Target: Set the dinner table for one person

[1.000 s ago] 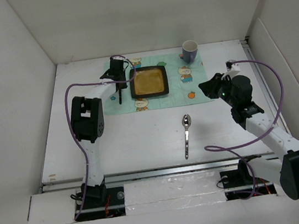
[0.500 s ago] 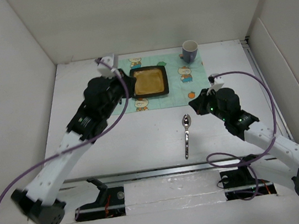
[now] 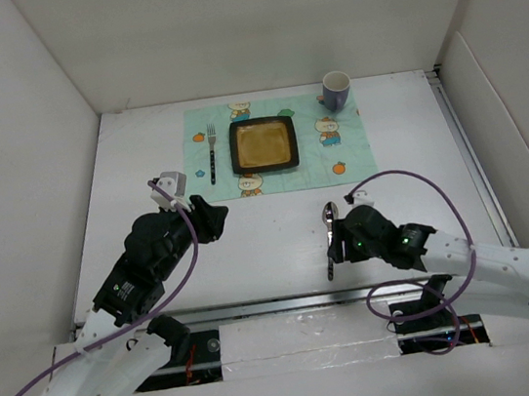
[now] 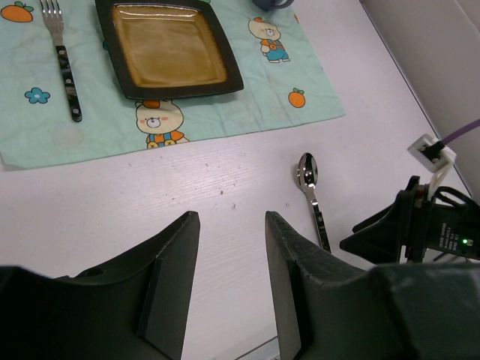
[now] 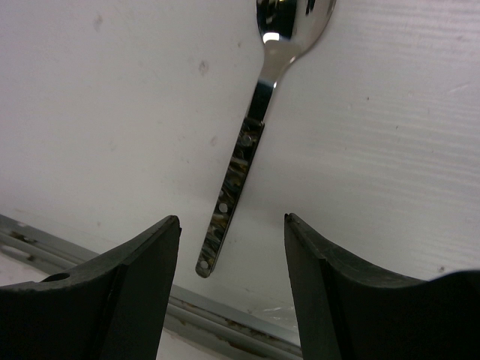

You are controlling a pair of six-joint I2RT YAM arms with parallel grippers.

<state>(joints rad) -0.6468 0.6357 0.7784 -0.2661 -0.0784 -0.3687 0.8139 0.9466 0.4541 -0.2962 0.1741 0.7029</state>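
Right gripper (image 5: 232, 219) spread, empty — spoon (image 5: 253, 127) lies just ahead between its jaws: probably light, stiff, slick — pinch its dark handle.

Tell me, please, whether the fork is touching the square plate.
Apart. The left wrist view shows green placemat between the fork and the square plate.

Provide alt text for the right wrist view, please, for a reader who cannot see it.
The right claw hangs open above a shiny metal spoon with a dark speckled handle, lying on the matte white tabletop, its handle end near the silver rail.
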